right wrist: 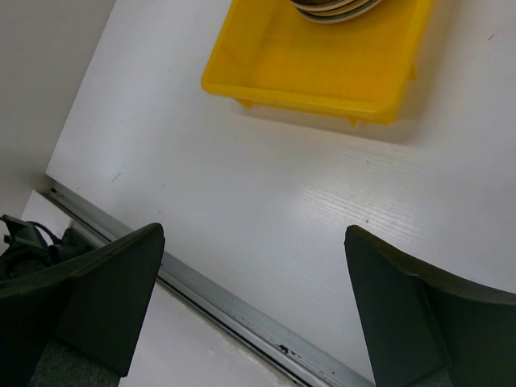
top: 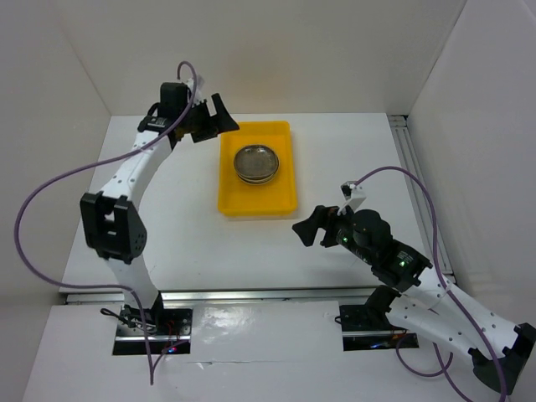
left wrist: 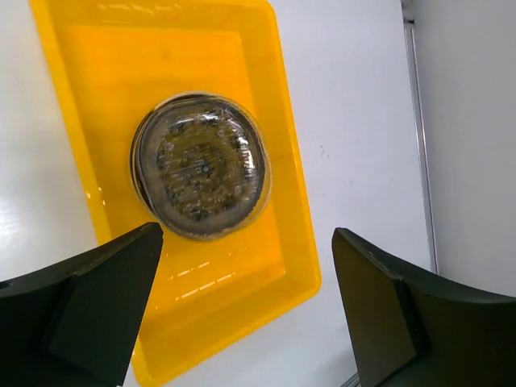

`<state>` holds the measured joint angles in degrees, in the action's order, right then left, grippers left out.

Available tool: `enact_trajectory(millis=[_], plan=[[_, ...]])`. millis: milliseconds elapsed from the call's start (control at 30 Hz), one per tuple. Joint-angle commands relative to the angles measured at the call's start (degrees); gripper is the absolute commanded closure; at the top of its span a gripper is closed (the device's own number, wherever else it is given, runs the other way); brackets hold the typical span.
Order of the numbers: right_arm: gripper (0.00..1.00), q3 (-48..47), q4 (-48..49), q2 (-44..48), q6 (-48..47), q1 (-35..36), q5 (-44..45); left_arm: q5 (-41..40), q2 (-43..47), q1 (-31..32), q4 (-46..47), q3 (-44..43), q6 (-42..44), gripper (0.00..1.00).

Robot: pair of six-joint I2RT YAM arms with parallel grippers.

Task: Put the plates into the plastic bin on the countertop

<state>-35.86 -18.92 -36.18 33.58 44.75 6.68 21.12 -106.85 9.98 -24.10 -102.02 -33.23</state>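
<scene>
Top view
- Desk (top: 335,159): white, walled in white on three sides.
- Bin (top: 228,180): yellow, lying on the desk midway between the left and right edges, nearer the far edge than the near one.
- Plates (top: 256,163): one round stack inside the bin, around its middle, clear of all four rims.
- Left claw (top: 224,117): spread open and holding nothing, raised by the bin's far left corner.
- Right claw (top: 311,224): open and holding nothing, over bare desk just off the bin's near right corner, towards the near edge.

Left wrist view
- Left claw (left wrist: 246,274): two dark fingers wide apart at the bottom of the picture, with only the bin and desk showing between them.
- Plates (left wrist: 201,165): a clear, glassy plate on top, with a dark, speckled pattern showing through it. The stack rests on the bin floor.
- Bin (left wrist: 177,72): bare yellow floor all round the stack.

Right wrist view
- Right claw (right wrist: 254,266): fingers far apart and empty, with white desk between them.
- Bin (right wrist: 314,72): well apart from the fingers, at the top of the picture.
- Plates (right wrist: 330,10): only the stacked rims show, cut off by the top edge.
- Rail (right wrist: 234,306): a grey metal strip along the desk edge.
</scene>
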Motion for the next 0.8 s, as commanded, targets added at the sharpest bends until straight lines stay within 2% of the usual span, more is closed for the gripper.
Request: enact_trajectory(millis=[0, 100, 167, 233, 267, 333, 467, 633, 767], plan=[[0.0, -0.7, -0.9, 0.1, -1.1, 0.5, 3.5, -6.5, 12.7, 0.4, 0.0, 6.5, 0.0, 0.0], [0.0, -3.6, -4.8, -0.4, -1.9, 0.5, 7.9, -13.5, 22.4, 1.4, -1.2, 17.1, 0.0, 0.0], [0.0, -6.1, -6.7, -1.1, -2.9, 0.5, 9.5, -18.3, 33.0, 2.2, -1.9, 26.1, 0.0, 0.0], [0.0, -7.8, -9.2, -1.6, -4.0, 0.5, 11.1, -20.2, 40.0, 3.0, -3.2, 34.3, 0.0, 0.0], [0.0, -9.1, -10.0, -2.1, -4.1, 0.5, 11.9, -20.8, 46.4, 3.0, -4.0, 36.3, 0.0, 0.0], [0.0, -9.7, -11.9, -2.1, -4.6, 0.5, 12.8, -21.9, 51.9, 3.6, -6.9, 40.8, 0.6, 0.0], [0.0, -11.4, -14.4, 0.5, -5.1, 0.5, 15.4, -21.2, 61.7, 4.2, -13.3, 44.4, 4.7, 0.0], [0.0, -12.0, -17.3, 3.2, -5.1, 1.0, 17.2, -22.7, 73.9, 5.7, -14.9, 49.4, 5.6, 0.0], [0.0, -12.0, -17.3, 4.8, -5.1, 1.0, 17.2, -23.4, 77.2, 7.1, -14.1, 49.4, 6.2, 0.0]])
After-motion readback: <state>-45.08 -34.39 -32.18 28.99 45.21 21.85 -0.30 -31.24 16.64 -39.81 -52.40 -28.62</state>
